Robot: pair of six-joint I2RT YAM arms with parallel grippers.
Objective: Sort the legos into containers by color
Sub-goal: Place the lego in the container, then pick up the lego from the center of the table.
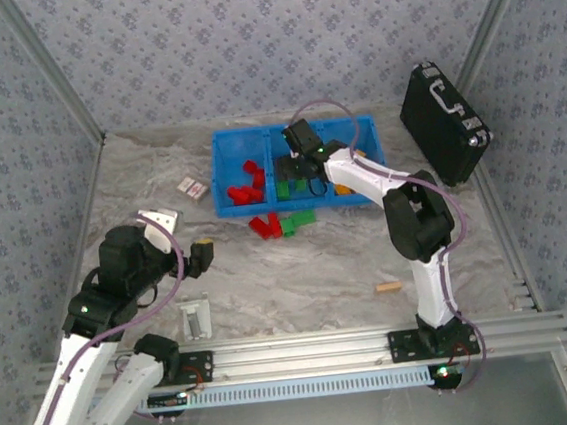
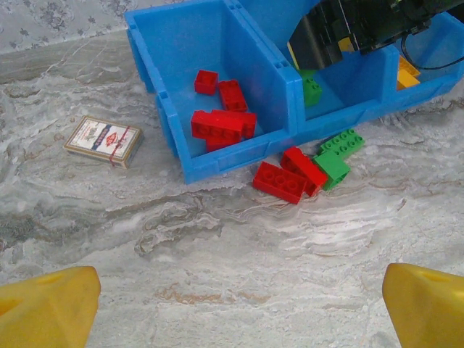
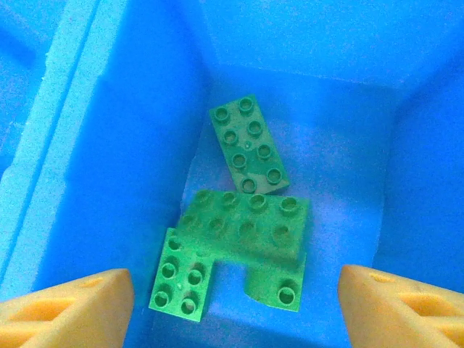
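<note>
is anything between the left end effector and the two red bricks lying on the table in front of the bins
Nothing visible does. Bare marble table runs from the open left end effector to the red bricks; the green bricks lie beside them on the right, the bins just behind.
</note>
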